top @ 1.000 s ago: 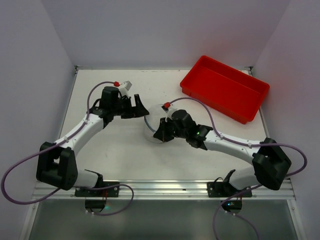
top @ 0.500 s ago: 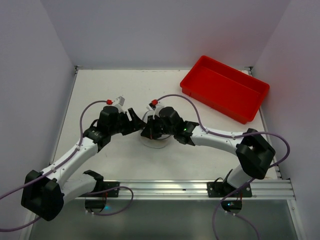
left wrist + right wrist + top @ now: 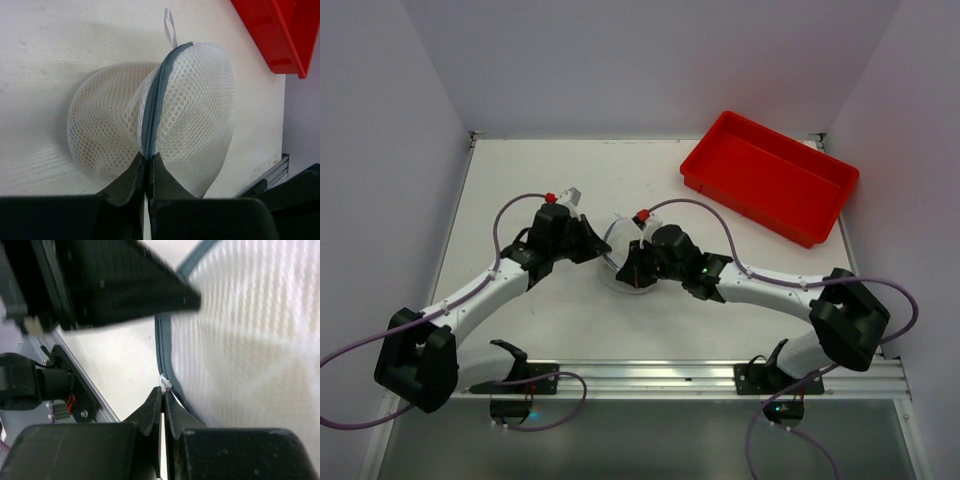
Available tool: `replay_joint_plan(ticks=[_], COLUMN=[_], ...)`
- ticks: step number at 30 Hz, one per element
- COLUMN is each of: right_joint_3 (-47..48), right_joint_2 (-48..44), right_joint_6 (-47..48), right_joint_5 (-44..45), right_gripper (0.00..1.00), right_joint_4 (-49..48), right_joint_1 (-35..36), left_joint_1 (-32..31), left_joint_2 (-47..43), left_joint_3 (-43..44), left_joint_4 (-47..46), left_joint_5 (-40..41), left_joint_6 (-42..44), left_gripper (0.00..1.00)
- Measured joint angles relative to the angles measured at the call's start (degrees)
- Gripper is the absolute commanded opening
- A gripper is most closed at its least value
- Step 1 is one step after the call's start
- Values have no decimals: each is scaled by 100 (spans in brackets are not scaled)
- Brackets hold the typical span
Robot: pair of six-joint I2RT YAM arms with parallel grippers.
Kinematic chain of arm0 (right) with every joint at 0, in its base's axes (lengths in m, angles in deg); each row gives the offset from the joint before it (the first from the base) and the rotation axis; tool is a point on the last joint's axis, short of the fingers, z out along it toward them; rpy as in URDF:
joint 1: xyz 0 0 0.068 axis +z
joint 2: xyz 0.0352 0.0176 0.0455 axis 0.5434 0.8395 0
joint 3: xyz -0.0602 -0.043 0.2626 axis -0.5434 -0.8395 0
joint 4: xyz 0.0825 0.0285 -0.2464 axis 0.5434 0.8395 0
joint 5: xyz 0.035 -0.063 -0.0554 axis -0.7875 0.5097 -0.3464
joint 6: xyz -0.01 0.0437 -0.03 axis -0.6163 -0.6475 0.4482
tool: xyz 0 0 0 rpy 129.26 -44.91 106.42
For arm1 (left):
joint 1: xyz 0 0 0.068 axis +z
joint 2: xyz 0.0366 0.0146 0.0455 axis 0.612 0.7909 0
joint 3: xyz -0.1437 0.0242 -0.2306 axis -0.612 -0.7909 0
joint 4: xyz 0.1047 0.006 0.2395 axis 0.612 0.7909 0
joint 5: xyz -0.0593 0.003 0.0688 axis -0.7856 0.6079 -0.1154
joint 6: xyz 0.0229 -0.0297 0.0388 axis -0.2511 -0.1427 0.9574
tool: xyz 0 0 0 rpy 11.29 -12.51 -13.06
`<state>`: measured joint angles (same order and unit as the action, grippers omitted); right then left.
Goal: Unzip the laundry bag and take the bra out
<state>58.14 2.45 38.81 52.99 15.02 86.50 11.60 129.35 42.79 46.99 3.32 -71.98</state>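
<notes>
The laundry bag (image 3: 623, 243), a round white mesh case with a grey rim zipper (image 3: 156, 100), lies mid-table between both arms. My left gripper (image 3: 603, 252) is shut on the zipped rim at the bag's near edge (image 3: 146, 157). My right gripper (image 3: 632, 272) is shut on the small white zipper pull (image 3: 165, 383) at the grey zipper track. The zipper looks closed along the stretch I see. A faint beige tint shows through the mesh (image 3: 95, 105); the bra itself is hidden inside the bag.
A red rectangular tray (image 3: 770, 178) stands at the back right, its corner also in the left wrist view (image 3: 280, 30). A white hanging loop (image 3: 171, 30) sticks out at the bag's far side. The metal rail (image 3: 650, 375) runs along the near table edge.
My left gripper came in from the back left to the bag and shut on its rim. My right gripper stayed shut and shifted slightly along with the bag.
</notes>
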Motion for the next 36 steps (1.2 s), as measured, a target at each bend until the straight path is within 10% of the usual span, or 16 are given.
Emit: replay_joint_plan(ticks=[8,11,15,17,29,36], right_joint_3=[-791,-785,-494,-179,1025,929], right_joint_2=[-1139,-1180,-811,-463,772,752], right_joint_6=[378,525,555,509,-13,-20], right_joint_5=[348,310,15,-168,-461,-426], right_gripper=[0,0,0,0,0,0], right_joint_4=[358,354,367,345,-243,-192], right_joint_1=[-146,-256,-258,-249,9,22], left_joint_1=[546,619,706,782,393,122], left_joint_2=[654,1054,1292,1143,-1045,-719], left_joint_3=[778,1204,1539,1532,13,-37], left_joint_4=[179,402,518,575,562,420], left_joint_5=[-431,-678,-717,-599,-52,146], left_joint_6=[1060,1541,1937,1779,81,-221], left_gripper=[1,22,99,100,78,0])
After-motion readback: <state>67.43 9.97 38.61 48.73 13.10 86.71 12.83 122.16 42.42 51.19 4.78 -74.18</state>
